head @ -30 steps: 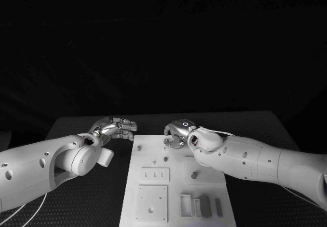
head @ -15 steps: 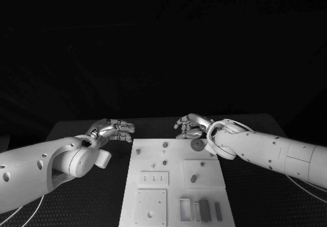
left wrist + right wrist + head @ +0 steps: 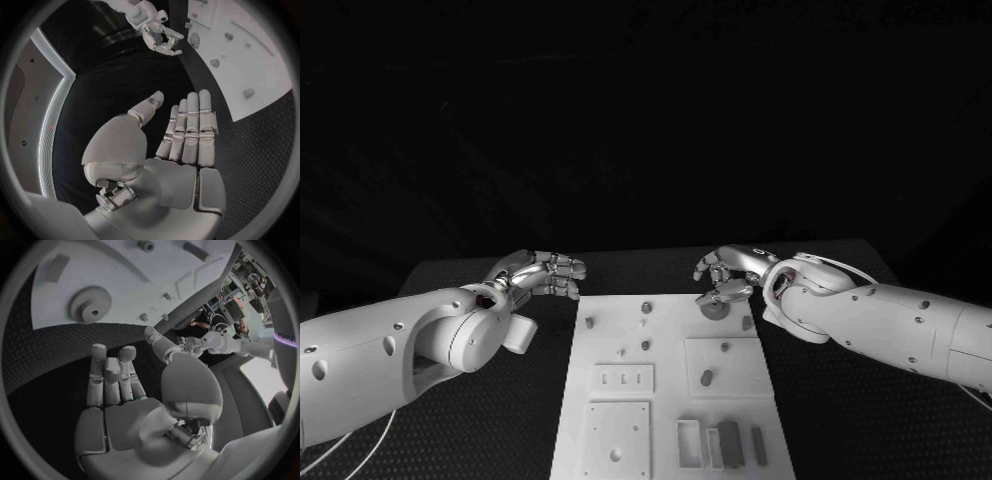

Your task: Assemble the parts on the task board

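The white task board (image 3: pixel 668 400) lies in the middle of the black table. A round toothed gear (image 3: pixel 715 308) lies flat near its far right corner, also in the right wrist view as gear (image 3: pixel 90 303). My right hand (image 3: pixel 733 272) hovers just beyond the gear, fingers apart, holding nothing; the right wrist view shows this hand (image 3: pixel 119 390) with bare fingers. My left hand (image 3: pixel 538 272) is off the board's far left corner over the table. In the left wrist view that hand (image 3: pixel 181 135) has straight, empty fingers.
Small pegs (image 3: pixel 646 308) stand on the board's far half. Nearer me are a slotted plate (image 3: pixel 625 379), a square plate (image 3: pixel 617 440) and several upright blocks (image 3: pixel 728 440). Black table (image 3: pixel 473 420) flanks the board on both sides.
My right hand has moved right from the board's far middle to its far right corner, and the gear now lies uncovered on the board. My left hand has hardly moved.
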Controlling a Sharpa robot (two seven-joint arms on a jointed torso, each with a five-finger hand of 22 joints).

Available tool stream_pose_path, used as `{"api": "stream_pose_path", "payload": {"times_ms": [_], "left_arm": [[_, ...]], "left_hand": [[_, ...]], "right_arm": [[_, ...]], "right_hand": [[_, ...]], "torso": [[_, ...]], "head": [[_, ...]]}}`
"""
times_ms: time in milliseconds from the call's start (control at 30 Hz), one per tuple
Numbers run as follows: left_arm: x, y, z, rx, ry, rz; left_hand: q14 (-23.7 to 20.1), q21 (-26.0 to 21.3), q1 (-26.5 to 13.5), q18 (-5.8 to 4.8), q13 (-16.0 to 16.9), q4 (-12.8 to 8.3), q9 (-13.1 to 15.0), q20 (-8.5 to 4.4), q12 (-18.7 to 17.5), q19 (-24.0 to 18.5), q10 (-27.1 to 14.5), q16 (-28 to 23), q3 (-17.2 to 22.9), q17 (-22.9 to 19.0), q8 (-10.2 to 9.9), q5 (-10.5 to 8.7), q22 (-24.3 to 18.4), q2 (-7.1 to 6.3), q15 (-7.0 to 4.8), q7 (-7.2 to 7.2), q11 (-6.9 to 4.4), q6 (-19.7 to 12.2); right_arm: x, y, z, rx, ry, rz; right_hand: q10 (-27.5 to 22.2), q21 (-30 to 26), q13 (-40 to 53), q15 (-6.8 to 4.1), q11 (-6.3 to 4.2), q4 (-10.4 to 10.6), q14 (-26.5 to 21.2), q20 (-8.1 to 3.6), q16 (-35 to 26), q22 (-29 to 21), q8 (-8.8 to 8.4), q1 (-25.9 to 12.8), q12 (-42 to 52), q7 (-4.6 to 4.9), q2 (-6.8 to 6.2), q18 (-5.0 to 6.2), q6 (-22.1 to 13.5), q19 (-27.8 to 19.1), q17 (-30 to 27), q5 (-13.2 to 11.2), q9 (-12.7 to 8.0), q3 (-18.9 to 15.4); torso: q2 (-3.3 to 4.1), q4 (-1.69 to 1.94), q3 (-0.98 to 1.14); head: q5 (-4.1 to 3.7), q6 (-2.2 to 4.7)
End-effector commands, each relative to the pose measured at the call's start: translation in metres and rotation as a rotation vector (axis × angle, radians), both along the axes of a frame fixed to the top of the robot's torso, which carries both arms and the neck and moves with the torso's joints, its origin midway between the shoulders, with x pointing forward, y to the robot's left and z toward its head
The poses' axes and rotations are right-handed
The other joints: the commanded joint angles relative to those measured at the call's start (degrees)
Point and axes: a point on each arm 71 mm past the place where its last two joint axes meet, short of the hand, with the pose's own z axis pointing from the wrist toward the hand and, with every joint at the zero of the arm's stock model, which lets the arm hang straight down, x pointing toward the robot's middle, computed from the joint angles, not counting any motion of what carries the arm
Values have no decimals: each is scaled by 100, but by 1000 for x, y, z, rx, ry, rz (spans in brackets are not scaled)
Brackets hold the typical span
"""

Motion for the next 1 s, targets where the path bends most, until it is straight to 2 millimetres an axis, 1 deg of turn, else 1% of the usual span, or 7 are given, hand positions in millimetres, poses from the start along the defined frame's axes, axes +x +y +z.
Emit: {"api": "stream_pose_path", "payload": {"times_ms": [33, 67, 267, 400, 767, 900, 1000], "left_arm": [[0, -2, 2, -6, -14, -21], [0, -2, 2, -4, -15, -23], [0, -3, 2, -1, -18, -27], [0, -3, 2, 0, -18, -30], [0, -2, 2, 2, -19, -26], [0, -2, 2, 2, -19, -26], [0, -2, 2, 2, -20, -26]], "left_hand": [[-6, -21, 0, 65, -2, 6, 8, -5, -39, -27, -9, -36, -23, 7, -35, -9, 9, -27, 4, -2, -14, -45], [-6, -21, -1, 65, -2, 6, 8, -5, -39, -27, -9, -37, -23, 7, -36, -9, 10, -28, 4, -2, -14, -45], [-6, -23, -3, 64, -2, 6, 8, -4, -43, -28, -10, -42, -27, 11, -38, -9, 11, -31, 5, -3, -13, -47], [-6, -24, -6, 64, -2, 7, 8, -4, -45, -28, -10, -45, -28, 13, -39, -9, 12, -32, 5, -3, -13, -47], [-5, -27, -15, 63, -2, 12, 9, -3, -51, -30, -11, -54, -33, 20, -42, -9, 15, -30, 7, -2, -12, -49], [-5, -28, -15, 63, -2, 12, 9, -3, -53, -30, -11, -56, -33, 22, -43, -9, 16, -29, 7, -2, -11, -49], [-5, -29, -17, 63, -2, 13, 10, -2, -54, -30, -11, -58, -34, 23, -43, -9, 17, -29, 7, -2, -11, -49]], "right_arm": [[0, -6, -3, -182, -76, -36], [0, -8, -5, -197, -81, -43], [0, -15, -11, -235, -75, -69], [-4, -19, -22, -240, -50, -73], [-3, -23, -31, -236, -30, -72], [-3, -21, -32, -233, -27, -67], [-3, -20, -33, -230, -24, -63]], "right_hand": [[-134, 47, 257, 54, 25, 35, 17, -24, 87, 104, -44, 4, 323, 62, -106, 118, -7, 54, 27, -19, 6, -4], [-160, 58, 313, 64, 29, 63, 18, -30, 113, 104, -57, -8, 399, 71, -135, 118, -27, 63, 33, 0, 2, 3], [-274, 127, 524, 124, 97, 275, 16, -71, 251, 104, -172, -28, 734, 132, -334, 118, -220, 105, 58, -4, -50, 106], [-305, 144, 546, 150, 123, 356, 8, -80, 281, 103, -203, -29, 791, 158, -371, 118, -278, 106, 57, -3, -67, 144], [-313, 176, 559, 148, 115, 414, 11, -92, 323, 108, -160, 7, 864, 146, -301, 118, -216, 107, 51, -3, -54, 172], [-302, 200, 554, 119, 84, 408, 19, -100, 345, 109, -89, 35, 900, 114, -210, 118, -97, 105, 41, -3, -28, 158], [-276, 223, 542, 83, 43, 369, 35, -110, 363, 109, -14, 82, 929, 71, -54, 118, 36, 105, 28, -2, 1, 146]], "torso": [[4, -8, 9], [1, -4, -4], [4, 8, -5], [7, 25, -12], [0, 7, -18], [2, 10, -17], [2, 11, -18]], "head": [[-15, -5], [-25, -6], [-58, -20], [-72, -40], [-64, -70], [-62, -80], [-65, -87]]}}
